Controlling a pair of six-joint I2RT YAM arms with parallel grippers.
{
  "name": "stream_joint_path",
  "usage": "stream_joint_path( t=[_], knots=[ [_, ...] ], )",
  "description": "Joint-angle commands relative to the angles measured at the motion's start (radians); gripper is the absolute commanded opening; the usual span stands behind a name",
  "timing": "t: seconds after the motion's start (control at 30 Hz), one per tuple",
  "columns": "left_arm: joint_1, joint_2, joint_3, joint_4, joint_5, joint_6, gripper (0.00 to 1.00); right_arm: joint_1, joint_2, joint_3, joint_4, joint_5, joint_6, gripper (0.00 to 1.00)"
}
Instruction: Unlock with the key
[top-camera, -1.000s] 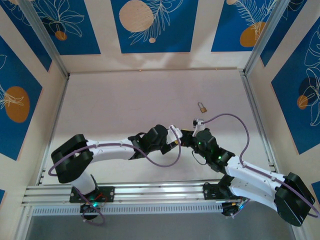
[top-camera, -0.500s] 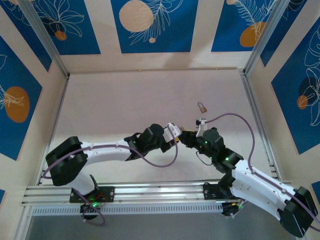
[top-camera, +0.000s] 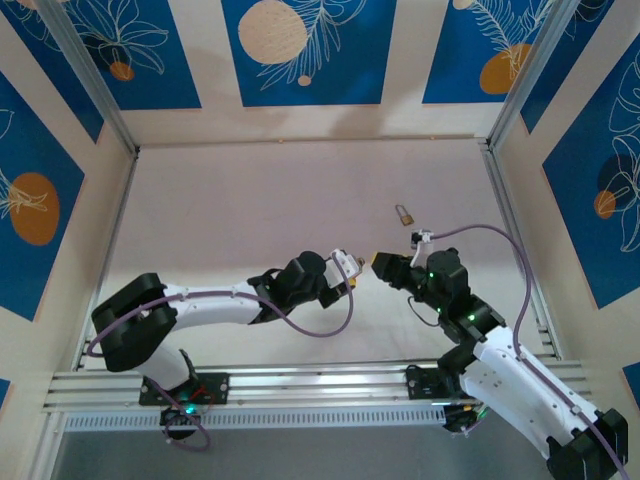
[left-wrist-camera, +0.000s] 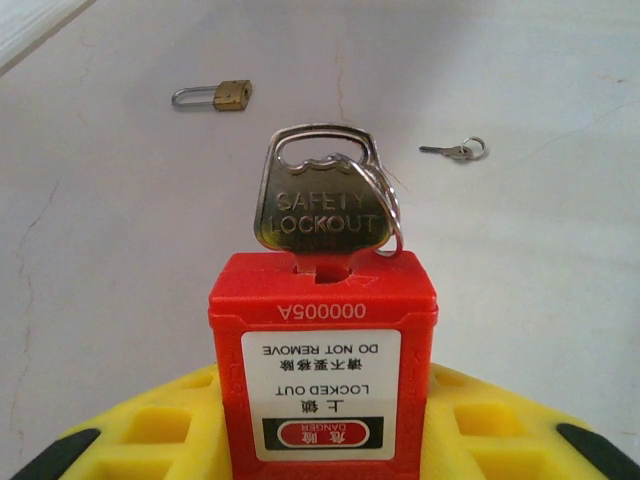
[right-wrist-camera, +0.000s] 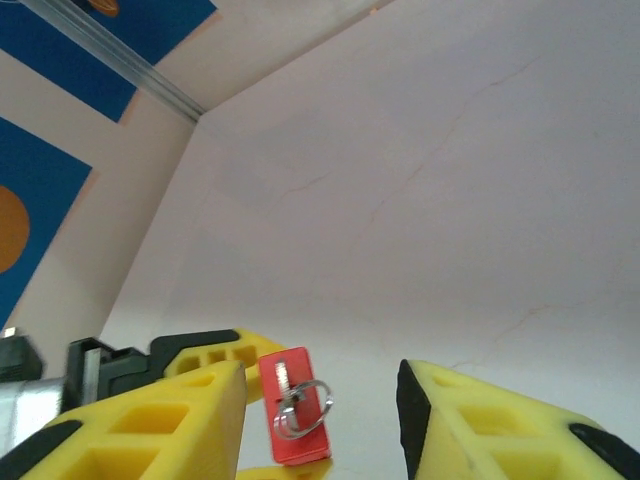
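Left gripper (top-camera: 350, 278) is seen clamped on the red safety-lockout padlock (left-wrist-camera: 323, 350), in whose keyway the silver key (left-wrist-camera: 320, 210) is seated upright, while the right gripper (right-wrist-camera: 322, 380) is spread wide near it, its yellow fingers (right-wrist-camera: 480, 425) clear of the key.

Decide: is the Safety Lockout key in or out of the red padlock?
In: the Safety Lockout key stands, blade sunk into the red padlock.
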Motion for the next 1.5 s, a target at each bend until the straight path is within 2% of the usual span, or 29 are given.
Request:
stream_joint_path(
  t=[0.0,0.33,0.63,0.8,0.93,1.07,1.3,1.47],
  knots=[
    [0.007,-0.005,0.006,0.031,0.023,-0.020,0.22,-0.009,0.056,0.032,0.001,-0.042,-0.009,0.45],
    [0.006,-0.012,0.007,0.025,0.035,-0.017,0.22,0.014,0.211,0.006,0.107,-0.092,0.016,0.42],
    [0.007,-0.023,0.048,-0.020,-0.002,0.043,0.22,0.012,0.188,-0.019,0.061,-0.079,0.018,0.40],
    [0.006,-0.022,0.112,-0.172,-0.074,0.142,0.22,-0.084,0.125,0.024,-0.011,-0.149,-0.003,0.41],
    [0.004,-0.040,0.129,-0.258,-0.149,0.224,0.22,-0.206,0.118,0.056,-0.035,-0.285,-0.014,0.41],
    [-0.010,-0.049,0.130,-0.293,-0.258,0.319,0.22,-0.287,0.124,0.075,-0.038,-0.386,-0.021,0.41],
    [-0.071,-0.017,0.148,-0.284,-0.462,0.541,0.21,-0.317,0.149,0.080,0.007,-0.464,-0.020,0.40],
    [-0.103,-0.009,0.113,-0.168,-0.581,0.692,0.20,-0.317,0.187,0.077,0.064,-0.507,-0.021,0.40]
  ],
)
